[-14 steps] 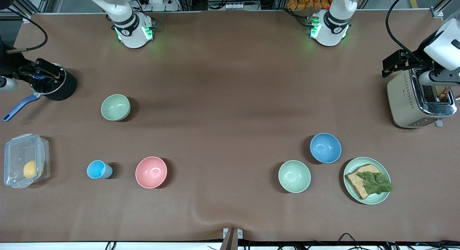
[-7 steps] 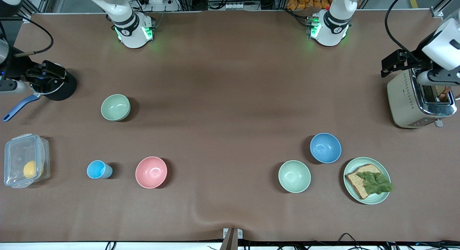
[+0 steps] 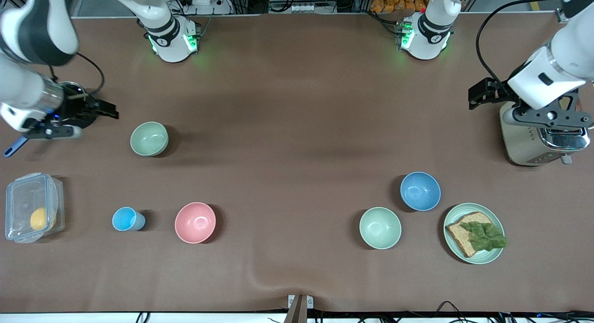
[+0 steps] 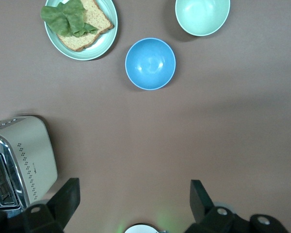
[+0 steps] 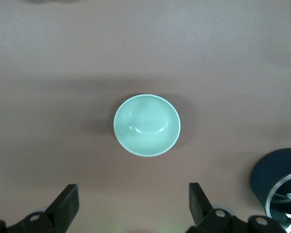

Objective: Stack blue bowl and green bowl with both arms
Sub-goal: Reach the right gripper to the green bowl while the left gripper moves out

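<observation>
Blue bowl (image 3: pixel 420 191) sits upright on the brown desk (image 3: pixel 287 128) toward the left arm's end, just beside the plate with bread and lettuce (image 3: pixel 474 233) and a bit farther from the front camera than it; mintier green bowl (image 3: pixel 380 228) close beside the blue bowl, nearer the camera. Green bowl (image 3: pixel 149 138), the duller sage one, stands alone toward the right arm's end, well apart from the blue bowl, farther from the camera than the pink bowl (image 3: pixel 195 222) and small blue cup (image 3: pixel 125 219). Left hand (image 4: pixel 133 201) up in the air by the toaster (image 3: pixel 538 132), fingers spread wide, released, holding nothing; its wrist view looks down on the blue bowl (image 4: pixel 150 63). Right hand (image 5: pixel 133 204) over the desk beside the black pot (image 3: pixel 74 112), also spread and empty, green bowl (image 5: pixel 147 125) in its wrist view between the fingers' line. Clear lidded box with a yellow thing inside (image 3: pixel 31 207) at the desk edge near the cup
</observation>
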Controlling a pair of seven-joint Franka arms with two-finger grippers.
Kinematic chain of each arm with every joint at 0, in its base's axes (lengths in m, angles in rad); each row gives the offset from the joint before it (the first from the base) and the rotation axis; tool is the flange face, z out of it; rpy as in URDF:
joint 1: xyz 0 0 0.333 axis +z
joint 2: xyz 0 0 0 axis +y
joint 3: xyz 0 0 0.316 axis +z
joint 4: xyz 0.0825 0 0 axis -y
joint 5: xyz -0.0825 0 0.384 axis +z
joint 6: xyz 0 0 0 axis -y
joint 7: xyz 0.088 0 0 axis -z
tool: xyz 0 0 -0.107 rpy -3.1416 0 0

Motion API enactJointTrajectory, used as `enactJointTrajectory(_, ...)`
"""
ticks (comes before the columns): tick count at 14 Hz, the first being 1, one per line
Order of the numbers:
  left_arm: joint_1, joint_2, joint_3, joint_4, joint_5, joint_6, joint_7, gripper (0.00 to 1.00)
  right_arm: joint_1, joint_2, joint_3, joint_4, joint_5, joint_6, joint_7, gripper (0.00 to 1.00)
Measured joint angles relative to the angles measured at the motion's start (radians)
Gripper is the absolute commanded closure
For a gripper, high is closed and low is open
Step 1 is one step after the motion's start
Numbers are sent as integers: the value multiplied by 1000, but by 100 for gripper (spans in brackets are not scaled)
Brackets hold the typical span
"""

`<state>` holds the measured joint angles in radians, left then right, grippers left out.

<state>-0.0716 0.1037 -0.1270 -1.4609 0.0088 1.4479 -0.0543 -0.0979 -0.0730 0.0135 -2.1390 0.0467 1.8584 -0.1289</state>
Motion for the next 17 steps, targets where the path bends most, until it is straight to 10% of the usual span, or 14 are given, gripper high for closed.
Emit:
enactJointTrajectory(4,-23,112,-1,-12,0,88,-25,0,0,34,0,-178,-10,204,-1,1)
enactJointTrajectory(17,94,159,16,-31,22,75,-203,0,-2,208,-84,-185,-32,376,-166,27)
